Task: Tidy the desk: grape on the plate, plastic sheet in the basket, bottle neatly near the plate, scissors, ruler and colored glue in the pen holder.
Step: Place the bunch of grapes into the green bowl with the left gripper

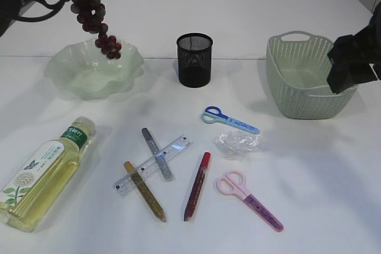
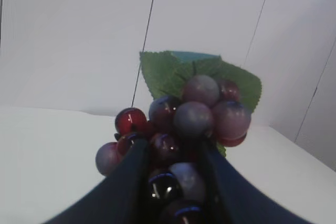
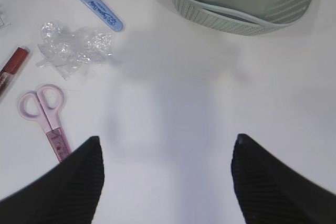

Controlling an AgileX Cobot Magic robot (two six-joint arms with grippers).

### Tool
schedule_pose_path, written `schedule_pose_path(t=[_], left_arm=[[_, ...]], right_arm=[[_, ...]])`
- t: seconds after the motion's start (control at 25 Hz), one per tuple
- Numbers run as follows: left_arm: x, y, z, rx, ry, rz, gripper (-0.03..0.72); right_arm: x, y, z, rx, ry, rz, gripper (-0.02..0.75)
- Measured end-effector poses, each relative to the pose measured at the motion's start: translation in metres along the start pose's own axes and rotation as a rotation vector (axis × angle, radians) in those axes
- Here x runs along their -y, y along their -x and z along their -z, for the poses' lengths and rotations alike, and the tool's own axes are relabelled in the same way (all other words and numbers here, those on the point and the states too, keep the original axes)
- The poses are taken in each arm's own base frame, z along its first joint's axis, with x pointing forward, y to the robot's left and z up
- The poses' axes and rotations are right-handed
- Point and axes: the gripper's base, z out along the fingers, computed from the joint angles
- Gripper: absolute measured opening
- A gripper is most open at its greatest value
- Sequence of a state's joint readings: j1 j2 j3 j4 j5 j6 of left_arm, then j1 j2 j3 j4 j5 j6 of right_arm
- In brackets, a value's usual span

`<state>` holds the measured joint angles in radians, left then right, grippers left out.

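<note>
Now dangling grape [image 1: 95, 13] over plate [image 1: 66, 80].
Left gripper [image 2: 173, 166] is clamping the soft, swinging bunch near its top; right gripper [image 3: 165, 174] is hanging wide open, empty.

Dark red grapes [image 1: 95, 13], pale green plate [image 1: 95, 69], black mesh holder [image 1: 194, 59], sage basket [image 1: 303, 75] — scissors pink [image 1: 247, 197] and blue [image 1: 229, 119].

A white table [image 1: 309, 194] stands before a white panelled wall [image 2: 79, 35].
</note>
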<state>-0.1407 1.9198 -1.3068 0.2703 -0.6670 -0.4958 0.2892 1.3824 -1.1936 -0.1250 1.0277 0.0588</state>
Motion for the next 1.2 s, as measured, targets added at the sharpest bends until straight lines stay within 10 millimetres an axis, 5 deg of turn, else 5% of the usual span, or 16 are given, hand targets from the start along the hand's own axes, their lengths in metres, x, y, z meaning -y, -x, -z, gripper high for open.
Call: schedule_pose_path(t=[0.32,0.76,1.04,1.2], left_arm=[[-0.020,-0.047,-0.018,-0.082,0.031,0.012,0.212],[-0.044,-0.112,-0.018,-0.304,0.128,0.031,0.225],[-0.053,-0.129,-0.010,-0.475,0.219,0.033,0.440],[-0.054,-0.129,-0.008,-0.515,0.242,0.031,0.491]], right_arm=[[0.000,-0.001,0.000,-0.006,0.000,0.000,0.585],[0.000,-0.001,0.000,-0.006,0.000,0.000,0.585],[0.000,-0.001,0.000,-0.006,0.000,0.000,0.585],[0.000,-0.001,0.000,-0.006,-0.002,0.001,0.585]])
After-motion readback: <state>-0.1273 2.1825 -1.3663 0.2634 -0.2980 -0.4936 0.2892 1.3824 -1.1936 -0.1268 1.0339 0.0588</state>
